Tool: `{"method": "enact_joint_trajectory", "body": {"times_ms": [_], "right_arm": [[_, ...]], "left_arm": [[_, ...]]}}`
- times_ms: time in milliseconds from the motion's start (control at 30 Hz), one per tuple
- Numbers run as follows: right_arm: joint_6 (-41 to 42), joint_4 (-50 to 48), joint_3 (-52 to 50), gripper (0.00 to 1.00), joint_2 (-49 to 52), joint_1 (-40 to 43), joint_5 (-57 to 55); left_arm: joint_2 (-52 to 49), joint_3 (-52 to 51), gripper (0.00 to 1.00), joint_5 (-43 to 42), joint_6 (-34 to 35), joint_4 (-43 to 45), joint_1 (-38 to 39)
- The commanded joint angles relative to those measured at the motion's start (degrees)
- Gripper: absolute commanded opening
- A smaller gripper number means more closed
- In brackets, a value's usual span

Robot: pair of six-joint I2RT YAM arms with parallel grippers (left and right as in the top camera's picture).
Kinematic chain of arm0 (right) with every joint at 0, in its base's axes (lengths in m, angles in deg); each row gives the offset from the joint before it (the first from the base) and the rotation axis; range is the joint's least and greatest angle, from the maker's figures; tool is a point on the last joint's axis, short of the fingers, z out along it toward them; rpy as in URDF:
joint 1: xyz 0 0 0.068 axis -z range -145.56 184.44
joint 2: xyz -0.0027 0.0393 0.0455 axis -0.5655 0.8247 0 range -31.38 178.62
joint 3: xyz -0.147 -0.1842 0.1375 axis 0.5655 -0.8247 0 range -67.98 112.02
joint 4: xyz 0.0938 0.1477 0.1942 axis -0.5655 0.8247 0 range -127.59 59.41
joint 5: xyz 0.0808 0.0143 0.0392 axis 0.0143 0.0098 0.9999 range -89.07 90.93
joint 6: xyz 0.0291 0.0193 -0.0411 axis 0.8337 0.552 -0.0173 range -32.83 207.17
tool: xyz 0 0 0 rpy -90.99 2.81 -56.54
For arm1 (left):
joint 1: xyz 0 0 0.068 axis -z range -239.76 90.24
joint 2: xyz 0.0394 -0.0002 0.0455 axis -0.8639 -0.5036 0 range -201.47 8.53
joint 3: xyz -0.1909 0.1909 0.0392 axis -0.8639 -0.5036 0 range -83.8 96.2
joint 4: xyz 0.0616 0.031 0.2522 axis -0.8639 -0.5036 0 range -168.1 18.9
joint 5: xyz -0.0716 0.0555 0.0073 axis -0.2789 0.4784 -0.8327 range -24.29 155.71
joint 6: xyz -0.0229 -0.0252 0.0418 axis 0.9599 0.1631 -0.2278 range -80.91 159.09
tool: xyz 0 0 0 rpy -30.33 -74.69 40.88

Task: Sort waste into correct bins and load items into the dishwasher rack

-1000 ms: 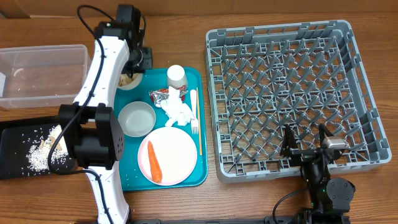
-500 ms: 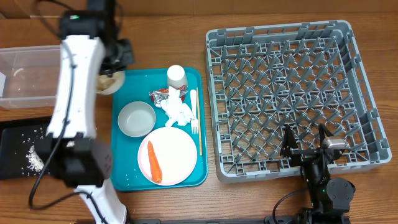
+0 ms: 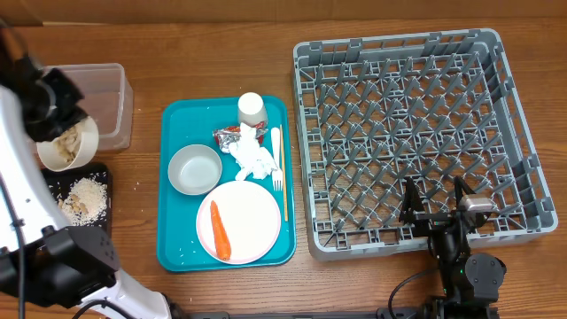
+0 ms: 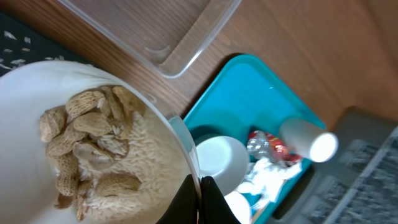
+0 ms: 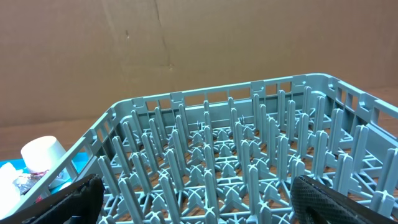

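Note:
My left gripper is shut on the rim of a white bowl holding beige nut and grain scraps. The bowl hangs above the gap between the clear tub and the black tray, which holds a pile of grains. On the teal tray sit an empty white bowl, a pink plate with a carrot, a white cup, a red-and-silver wrapper, a napkin, a fork and a wooden stick. My right gripper stands open over the grey rack's near edge.
The rack fills the right half of the table and holds nothing. The teal tray lies between it and the two bins. A few grains are scattered on the wood beside the black tray. The left arm's white links run down the left edge.
My left arm has swung left, carrying the bowl of scraps from the teal tray's back left corner to above the bins. The right arm has not moved.

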Motion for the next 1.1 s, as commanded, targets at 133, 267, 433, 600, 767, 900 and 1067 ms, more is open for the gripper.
{"method": "enact_joint_trajectory", "body": {"times_ms": [133, 267, 433, 600, 767, 900, 1067], "right_arm": [[-0.2, -0.3, -0.6, 1.0, -0.6, 0.2, -0.4], [-0.2, -0.3, -0.6, 1.0, -0.6, 0.2, -0.4], [-0.2, -0.3, -0.6, 1.0, -0.6, 0.2, -0.4], [-0.2, -0.3, -0.6, 1.0, -0.6, 0.2, -0.4], [-0.2, -0.3, -0.6, 1.0, -0.6, 0.2, -0.4], [-0.2, -0.3, -0.6, 1.0, -0.6, 0.2, -0.4], [-0.2, -0.3, -0.6, 1.0, -0.6, 0.2, -0.4]], "left_arm": [[0.6, -7.1, 0.04, -15.3, -5.2, 1.2, -10.0], [0.6, -12.5, 0.04, -16.4, -5.7, 3.5, -13.7], [0.5, -19.2, 0.04, -26.4, -8.7, 7.9, -17.5], [0.5, -23.5, 0.04, -29.8, -9.0, 10.9, -20.7], [0.5, -25.7, 0.04, -30.4, -10.6, 12.0, -23.9], [0.4, -28.3, 0.04, -38.4, -11.3, 13.7, -27.6], [0.4, -33.0, 0.04, -44.9, -12.5, 16.2, -31.3]]}}
